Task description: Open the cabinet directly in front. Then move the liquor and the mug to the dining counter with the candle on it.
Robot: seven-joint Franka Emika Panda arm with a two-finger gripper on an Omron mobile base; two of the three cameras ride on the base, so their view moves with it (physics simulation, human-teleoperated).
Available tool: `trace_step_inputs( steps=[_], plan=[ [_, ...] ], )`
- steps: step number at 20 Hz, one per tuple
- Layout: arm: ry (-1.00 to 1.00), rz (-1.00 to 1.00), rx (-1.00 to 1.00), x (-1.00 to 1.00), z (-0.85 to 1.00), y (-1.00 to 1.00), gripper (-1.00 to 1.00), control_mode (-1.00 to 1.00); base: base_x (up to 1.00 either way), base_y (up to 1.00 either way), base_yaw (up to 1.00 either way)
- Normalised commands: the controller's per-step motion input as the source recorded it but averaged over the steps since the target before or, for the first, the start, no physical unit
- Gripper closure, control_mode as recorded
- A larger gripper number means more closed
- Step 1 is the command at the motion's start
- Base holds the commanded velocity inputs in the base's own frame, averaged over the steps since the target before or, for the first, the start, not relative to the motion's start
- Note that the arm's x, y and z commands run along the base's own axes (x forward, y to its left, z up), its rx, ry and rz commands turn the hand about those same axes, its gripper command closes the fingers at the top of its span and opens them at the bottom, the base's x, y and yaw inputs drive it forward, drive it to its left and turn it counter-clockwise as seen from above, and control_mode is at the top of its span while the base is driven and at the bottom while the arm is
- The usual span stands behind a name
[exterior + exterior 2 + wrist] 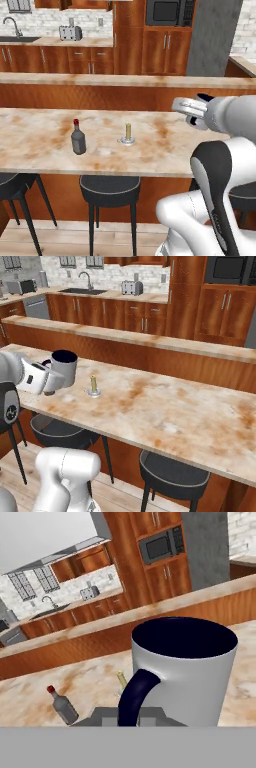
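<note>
Dining counter (45,145) with liquor (78,137) beside candle (128,133); tool (50,377) clamped on mug (64,367) above.

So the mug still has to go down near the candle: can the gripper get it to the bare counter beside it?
Probably yes. The gripper, shut on the mug, hangs over the dining counter; the slab around the candle is bare, the liquor off to one side.

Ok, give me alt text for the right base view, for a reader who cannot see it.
The gripper holds the mug by its handle above the near edge of the dining counter, just left of the candle. Black stools stand below the counter, and a wooden kitchen lies behind.
</note>
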Motion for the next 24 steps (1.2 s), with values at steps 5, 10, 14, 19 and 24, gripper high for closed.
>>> trace_step_inputs(
  steps=[5,10,14,19,24],
  plan=[
    [0.05,0.16,0.00,0.18,-0.06,-0.28,1.00,-1.00,0.00,0.00,0.00],
    [0.15,0.39,-0.02,0.01,-0.31,-0.15,1.00,-1.00,0.00,0.00,0.00],
    [0.24,0.57,-0.09,0.00,-0.40,0.00,1.00,-1.00,0.00,0.00,0.00],
    [0.07,0.14,-0.04,0.16,-0.22,0.00,1.00,-1.00,0.00,0.00,0.00],
    [0.16,0.25,-0.17,0.44,-0.55,0.00,1.00,-1.00,0.00,0.00,0.00]
  ],
)
